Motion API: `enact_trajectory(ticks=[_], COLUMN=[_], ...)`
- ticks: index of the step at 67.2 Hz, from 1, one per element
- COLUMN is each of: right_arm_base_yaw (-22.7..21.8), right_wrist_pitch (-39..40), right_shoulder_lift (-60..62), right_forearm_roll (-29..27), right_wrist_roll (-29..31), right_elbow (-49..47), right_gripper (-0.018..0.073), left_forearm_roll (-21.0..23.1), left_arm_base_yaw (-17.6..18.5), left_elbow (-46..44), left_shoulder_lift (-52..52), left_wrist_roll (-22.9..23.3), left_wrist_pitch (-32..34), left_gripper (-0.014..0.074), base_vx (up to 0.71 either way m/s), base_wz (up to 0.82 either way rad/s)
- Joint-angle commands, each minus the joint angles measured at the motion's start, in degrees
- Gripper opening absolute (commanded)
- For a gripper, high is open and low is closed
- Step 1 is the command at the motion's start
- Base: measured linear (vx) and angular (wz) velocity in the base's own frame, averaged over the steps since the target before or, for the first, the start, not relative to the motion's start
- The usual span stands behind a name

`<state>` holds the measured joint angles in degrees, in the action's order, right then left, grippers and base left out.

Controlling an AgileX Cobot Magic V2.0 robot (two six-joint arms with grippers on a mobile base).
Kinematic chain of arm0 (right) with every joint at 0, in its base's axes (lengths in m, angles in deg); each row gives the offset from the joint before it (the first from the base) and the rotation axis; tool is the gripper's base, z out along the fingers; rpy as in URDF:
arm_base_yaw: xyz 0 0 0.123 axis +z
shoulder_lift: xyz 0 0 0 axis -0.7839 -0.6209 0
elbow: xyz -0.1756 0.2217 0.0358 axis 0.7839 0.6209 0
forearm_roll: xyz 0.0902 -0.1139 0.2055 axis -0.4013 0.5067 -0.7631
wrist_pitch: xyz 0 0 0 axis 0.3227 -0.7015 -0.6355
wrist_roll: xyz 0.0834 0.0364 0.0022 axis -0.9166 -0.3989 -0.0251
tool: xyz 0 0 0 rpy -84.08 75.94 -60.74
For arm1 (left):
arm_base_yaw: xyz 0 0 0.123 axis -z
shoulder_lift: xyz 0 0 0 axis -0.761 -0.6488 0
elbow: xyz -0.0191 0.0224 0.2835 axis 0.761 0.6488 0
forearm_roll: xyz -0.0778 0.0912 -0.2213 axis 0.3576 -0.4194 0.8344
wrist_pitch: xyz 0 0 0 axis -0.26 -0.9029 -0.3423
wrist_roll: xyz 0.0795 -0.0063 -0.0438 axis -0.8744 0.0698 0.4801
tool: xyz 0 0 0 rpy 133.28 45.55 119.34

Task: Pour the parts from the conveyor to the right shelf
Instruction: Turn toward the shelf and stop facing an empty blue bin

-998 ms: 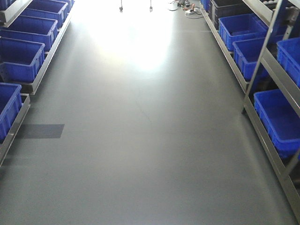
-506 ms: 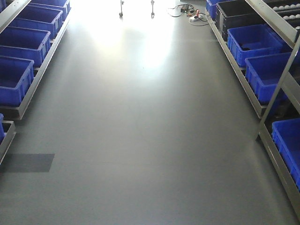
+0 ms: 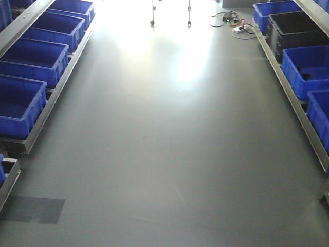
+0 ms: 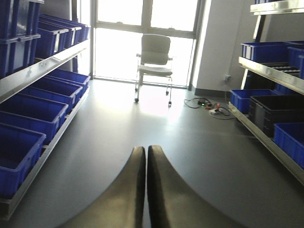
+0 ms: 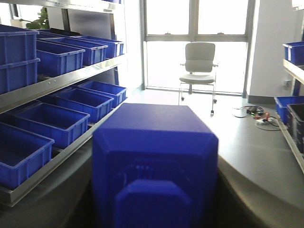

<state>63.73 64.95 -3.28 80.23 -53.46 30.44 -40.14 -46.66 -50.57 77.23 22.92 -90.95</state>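
Note:
A bright-blue block point(image 5: 156, 137) with a stud facing the camera, one of the parts, fills the right wrist view. My right gripper point(image 5: 155, 161) is shut on it, its dark fingers point(image 5: 242, 190) showing on either side. My left gripper point(image 4: 146, 149) is shut with nothing between its fingers and hangs over the smooth grey floor. The right shelf point(image 3: 290, 98), a steel rack carrying blue bins point(image 3: 306, 69), runs along the right of the aisle and also shows in the left wrist view point(image 4: 266, 142). The conveyor is out of view. Neither gripper appears in the front view.
A second steel rack point(image 3: 49, 98) with blue bins lines the left side. A white office chair point(image 4: 154, 59) stands before the windows at the aisle's far end. Cables and a power strip point(image 3: 234, 23) lie on the floor near a black bin point(image 3: 293, 25). A dark floor patch point(image 3: 36, 210) sits front left.
The front view has advanced along the aisle and swung left. The right shelf has slid toward the right edge, the left rack shows more, and the dark patch is nearer.

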Motion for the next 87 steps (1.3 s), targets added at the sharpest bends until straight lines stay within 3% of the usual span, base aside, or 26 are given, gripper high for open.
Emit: enact_trajectory(ticks=[1, 41, 87], right_arm_base_yaw=[0.0, 0.0, 0.0], right_wrist_pitch=[4.7, 4.7, 4.7], right_shoulder_lift=[-0.8, -0.8, -0.8], right_forearm_roll=[0.1, 0.1, 0.1], right_wrist_roll=[0.5, 0.5, 0.5], right_elbow=[-1.6, -1.6, -1.6], right_gripper=[-0.0004, -0.0004, -0.0004], left_forearm_roll=[0.5, 0.5, 0.5], left_arm_base_yaw=[0.2, 0.2, 0.2], left_elbow=[1.2, 1.2, 1.2], left_shoulder_lift=[0.4, 0.4, 0.4], left_wrist_roll=[0.3, 0.3, 0.3], left_wrist_pitch=[4.3, 4.3, 4.3], left_gripper=[-0.0006, -0.0006, -0.0006], base_vx=[0.48, 0.38, 0.18], base_wz=[0.43, 0.78, 0.85])
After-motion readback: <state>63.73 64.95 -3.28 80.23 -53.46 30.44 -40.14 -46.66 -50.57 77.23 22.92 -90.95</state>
